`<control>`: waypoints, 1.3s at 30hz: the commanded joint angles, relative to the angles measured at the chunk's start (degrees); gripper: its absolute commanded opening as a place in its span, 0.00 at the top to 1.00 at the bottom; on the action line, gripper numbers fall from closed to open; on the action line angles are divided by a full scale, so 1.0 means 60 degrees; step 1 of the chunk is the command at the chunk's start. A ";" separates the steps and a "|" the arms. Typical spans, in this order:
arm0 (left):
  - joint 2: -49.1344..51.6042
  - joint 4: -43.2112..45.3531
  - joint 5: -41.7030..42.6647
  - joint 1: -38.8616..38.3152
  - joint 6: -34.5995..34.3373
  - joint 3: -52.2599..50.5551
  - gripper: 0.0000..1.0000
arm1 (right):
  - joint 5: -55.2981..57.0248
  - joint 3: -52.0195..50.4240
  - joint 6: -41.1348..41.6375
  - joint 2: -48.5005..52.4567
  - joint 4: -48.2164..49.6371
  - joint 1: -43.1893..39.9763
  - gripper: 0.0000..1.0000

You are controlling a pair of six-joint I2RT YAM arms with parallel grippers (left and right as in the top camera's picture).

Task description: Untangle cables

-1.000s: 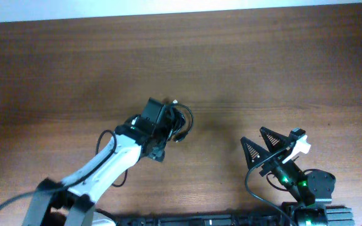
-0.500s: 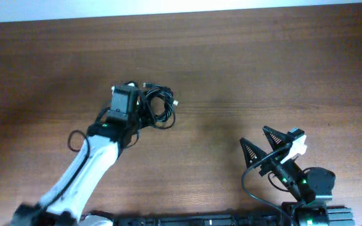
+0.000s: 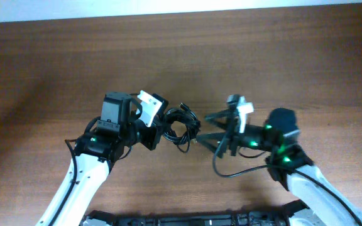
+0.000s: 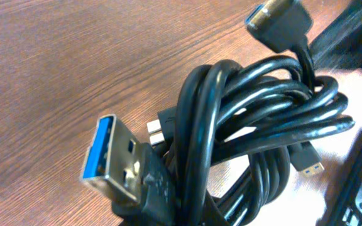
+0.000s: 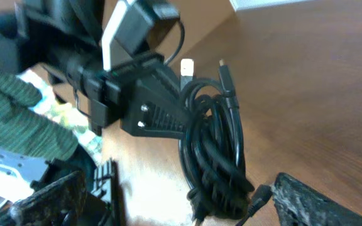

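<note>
The left gripper (image 3: 162, 123) clamps the cables (image 3: 182, 122), a light, limp coil. The right gripper (image 3: 203, 129) gapes open; a loose plug (image 4: 115, 164) looks easiest to grasp.

A brown wooden desk (image 3: 263, 56) fills nearly the whole overhead view, its grain running in long streaks from side to side. Along the far edge a narrow pale strip (image 3: 168, 5) shows beyond the wood, though what it belongs to cannot be told. The light is soft and even, leaving a dull sheen on the desk in the left wrist view.
</note>
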 commanded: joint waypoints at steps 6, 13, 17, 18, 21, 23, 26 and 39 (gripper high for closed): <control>-0.0127 0.0000 0.0616 0.0033 0.0514 0.0069 0.96 | 0.1319 0.0091 0.0510 0.1537 0.0852 0.0831 0.89; -0.0444 0.1672 0.0565 0.0033 0.0284 0.0251 0.31 | 0.1319 0.0091 0.0506 0.1537 0.0543 0.0831 0.96; -0.0608 0.2153 -0.0317 0.0033 -0.0055 0.0251 0.31 | 0.1198 0.0091 0.0503 0.1537 0.0550 0.0831 0.96; -0.0601 0.2076 -0.0998 0.0033 -0.0055 0.0248 0.38 | 0.1169 0.0091 0.0503 0.1537 0.0550 0.0831 0.96; -0.0597 0.1840 -0.1388 0.0033 0.0197 0.0248 0.43 | 0.1140 0.0091 0.0503 0.1537 0.0550 0.0831 0.96; -0.0535 0.1730 -0.1417 0.0033 0.0379 0.0248 0.42 | 0.1024 0.0091 0.0503 0.1537 0.0550 0.0831 0.96; -0.0419 0.1770 -0.1377 0.0004 0.0382 0.0248 0.40 | 0.0849 0.0091 0.0503 0.1537 0.0550 0.0831 0.96; 0.0525 0.2532 -0.1446 -0.0495 0.0623 0.0248 1.00 | 0.0645 0.0091 0.0499 0.1537 0.0554 0.0831 0.86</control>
